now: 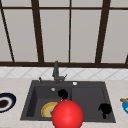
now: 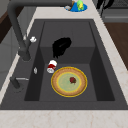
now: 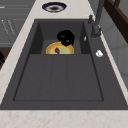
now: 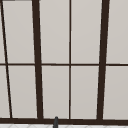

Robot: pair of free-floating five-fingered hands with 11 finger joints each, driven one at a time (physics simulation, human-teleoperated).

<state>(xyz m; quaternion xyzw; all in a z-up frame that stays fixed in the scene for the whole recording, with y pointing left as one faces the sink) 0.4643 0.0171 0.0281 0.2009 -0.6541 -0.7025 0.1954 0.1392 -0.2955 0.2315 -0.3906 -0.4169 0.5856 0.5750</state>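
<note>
the left robot hand (image 1: 62, 94) hovered with fingers curled on nothing above the basin, over the yellow plate (image 2: 69, 81) and small red can (image 2: 51, 67); a careless drop could knock the can.

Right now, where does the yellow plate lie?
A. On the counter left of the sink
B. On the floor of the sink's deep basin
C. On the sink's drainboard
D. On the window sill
B: the yellow plate lies flat on the bottom of the sink basin, close to the left hand.
</note>
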